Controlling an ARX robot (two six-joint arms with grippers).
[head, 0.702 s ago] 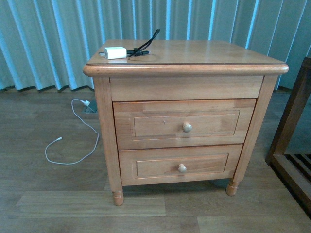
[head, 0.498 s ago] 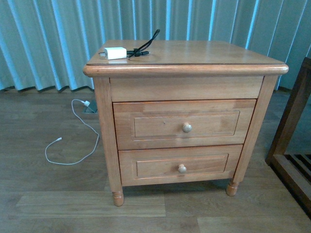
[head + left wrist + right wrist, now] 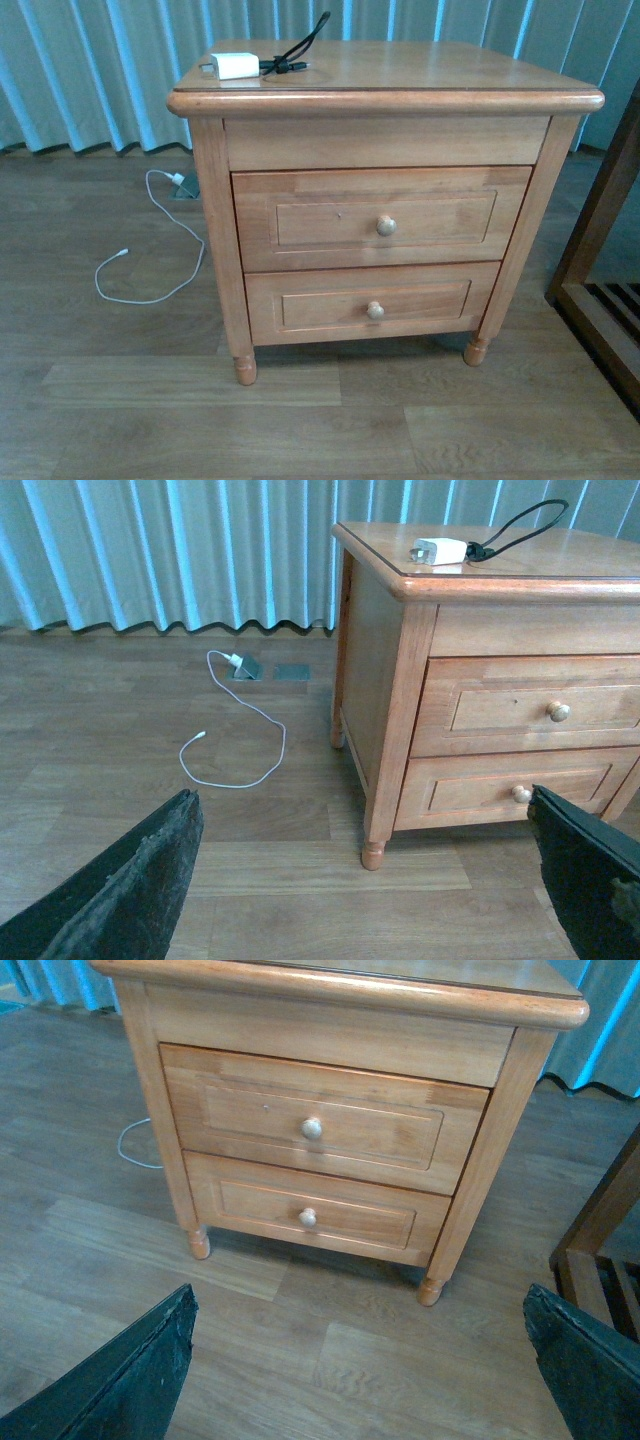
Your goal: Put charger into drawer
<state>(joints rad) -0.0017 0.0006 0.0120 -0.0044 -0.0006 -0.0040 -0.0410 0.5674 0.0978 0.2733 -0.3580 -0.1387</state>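
Note:
The white charger (image 3: 234,66) lies on the nightstand top (image 3: 420,70) near its front left corner, its black cable (image 3: 296,48) looped beside it; it also shows in the left wrist view (image 3: 440,551). The taller upper drawer (image 3: 380,220) is closed, with a round pale knob (image 3: 386,225), and shows in the right wrist view (image 3: 312,1125). Neither arm shows in the front view. My left gripper (image 3: 365,880) is open and empty, high up in front of the nightstand's left side. My right gripper (image 3: 360,1360) is open and empty, over the floor in front of the drawers.
The shorter lower drawer (image 3: 372,305) is closed below. A thin white cable (image 3: 150,270) lies on the wooden floor left of the nightstand. A dark wooden frame (image 3: 600,290) stands at the right. Pale blue curtains (image 3: 100,70) hang behind.
The front view has shifted closer and lower: the nightstand now sits higher and larger in the picture. Charger and drawers have not moved.

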